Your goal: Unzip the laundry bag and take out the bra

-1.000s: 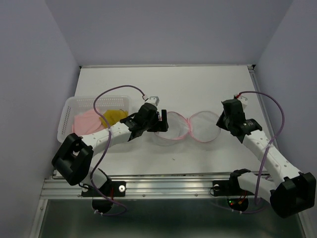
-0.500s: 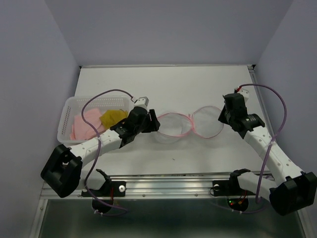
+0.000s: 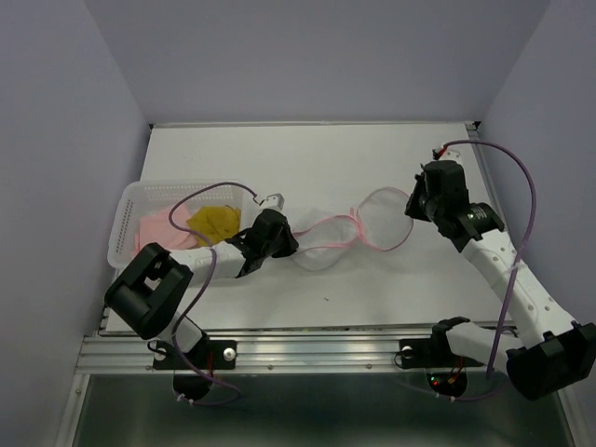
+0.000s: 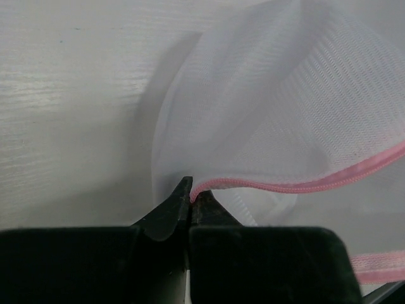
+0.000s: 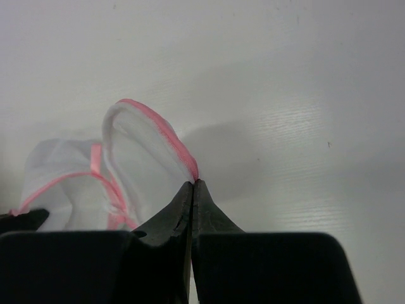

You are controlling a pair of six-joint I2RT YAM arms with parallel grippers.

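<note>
Left jaws have just clenched the laundry bag (image 3: 326,247) at its pink trim (image 4: 297,185); right jaws grip its far rim. Releasing it looks next.

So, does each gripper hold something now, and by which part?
Both hold the bag by its pink trim: the left gripper pinches the left half's edge, the right gripper the right half's edge.

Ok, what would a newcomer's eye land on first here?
The translucent white mesh laundry bag with pink zipper trim, spread open in the middle of the white table, pinched at opposite rims by the left gripper and right gripper, both shut on the trim. Next, the rectangular white plastic basket at the table's left edge, holding a pink cloth and a yellow cloth.
</note>
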